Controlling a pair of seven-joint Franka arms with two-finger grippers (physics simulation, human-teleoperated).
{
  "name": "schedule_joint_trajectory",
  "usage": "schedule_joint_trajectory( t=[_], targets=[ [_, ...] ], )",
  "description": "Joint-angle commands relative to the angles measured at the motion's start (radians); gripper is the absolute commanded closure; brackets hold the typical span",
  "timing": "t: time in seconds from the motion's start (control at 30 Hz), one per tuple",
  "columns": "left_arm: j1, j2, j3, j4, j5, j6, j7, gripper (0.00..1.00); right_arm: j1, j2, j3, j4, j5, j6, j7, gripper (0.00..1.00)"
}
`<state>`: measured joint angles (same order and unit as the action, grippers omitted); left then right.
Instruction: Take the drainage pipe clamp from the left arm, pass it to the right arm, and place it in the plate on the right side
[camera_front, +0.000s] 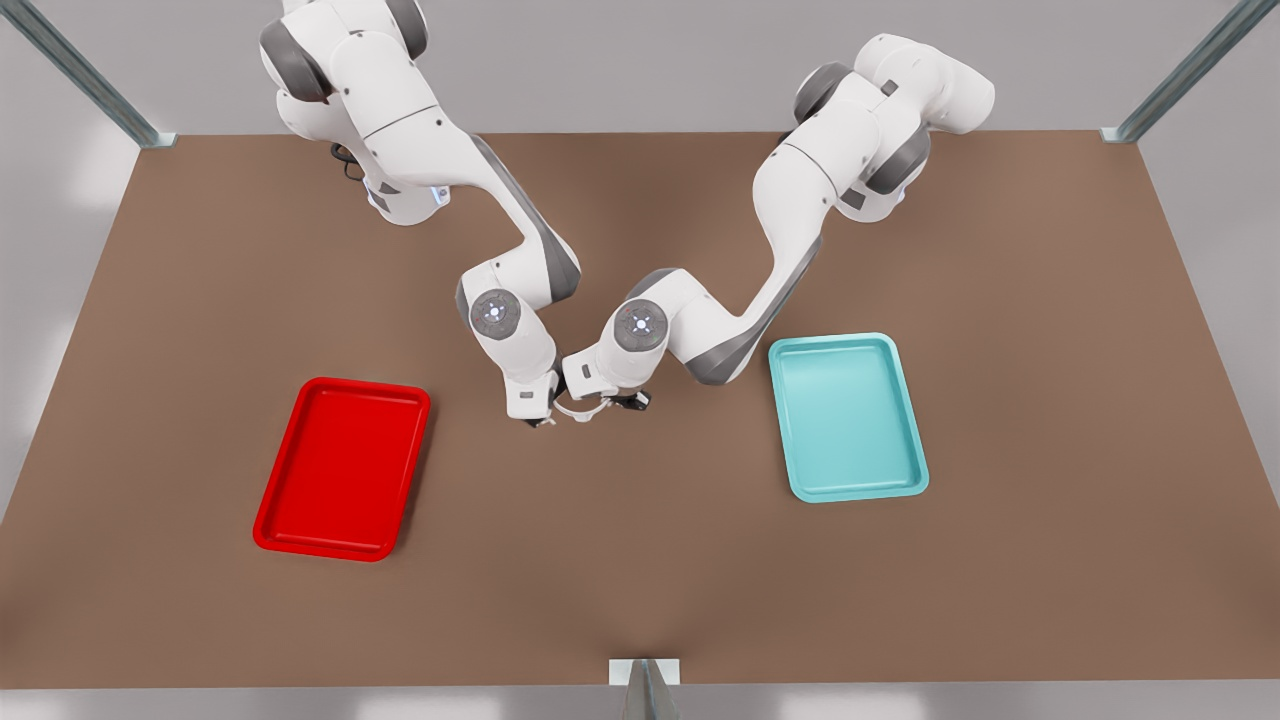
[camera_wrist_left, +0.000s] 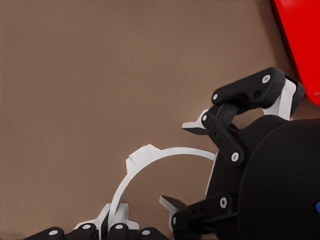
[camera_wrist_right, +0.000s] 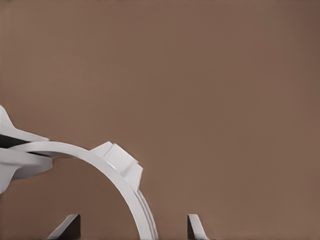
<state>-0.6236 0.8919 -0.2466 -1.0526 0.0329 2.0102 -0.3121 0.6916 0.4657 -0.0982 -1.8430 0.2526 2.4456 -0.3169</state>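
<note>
The plate (camera_front: 340, 470) lay toward the near edge of the surface (camera_front: 640, 580), on the front view's left. The teal tray (camera_front: 850, 415) lay well apart from it, on the front view's right. Between the two, near mid-surface, my hands met at the drainage pipe clamp (camera_front: 580, 412). My left hand (camera_wrist_left: 114, 227) was closed on one end of the clamp, both fingers pinching the white strip. My right hand (camera_wrist_right: 132, 227) was open, with its fingers (camera_wrist_left: 220, 202) spread either side of the clamp's other end and not clamped on it. The nub sat on the outside of the curve, between the two hands. The clamp was well apart from the plate.
</note>
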Motion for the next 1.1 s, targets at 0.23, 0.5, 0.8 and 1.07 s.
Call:
schedule_joint_trajectory(
  t=[0.23, 0.5, 0.8, 1.07],
  targets=[
    [0.007, -0.001, 0.003, 0.000, -0.004, -0.007, -0.027, 0.00, 0.000, -0.002, 0.002, -0.002, 0.022, -0.003, -0.031, 0.79],
    [0.332, -0.274, 0.000, -0.004, 0.051, -0.608, 0.173, 0.00, -0.128, -0.047, -0.008, -0.065, 0.025, -0.069, -0.005, 0.79],
    [0.518, -0.616, 0.165, -0.294, -0.004, -0.659, 0.215, 0.00, -0.555, -0.156, -0.011, -0.179, -0.326, -0.321, -0.105, 0.79],
    [0.518, -0.619, 0.165, -0.271, -0.011, -0.743, 0.226, 0.00, -0.704, -0.021, -0.008, -0.185, -0.403, -0.152, -0.165, 0.79]
  ],
)
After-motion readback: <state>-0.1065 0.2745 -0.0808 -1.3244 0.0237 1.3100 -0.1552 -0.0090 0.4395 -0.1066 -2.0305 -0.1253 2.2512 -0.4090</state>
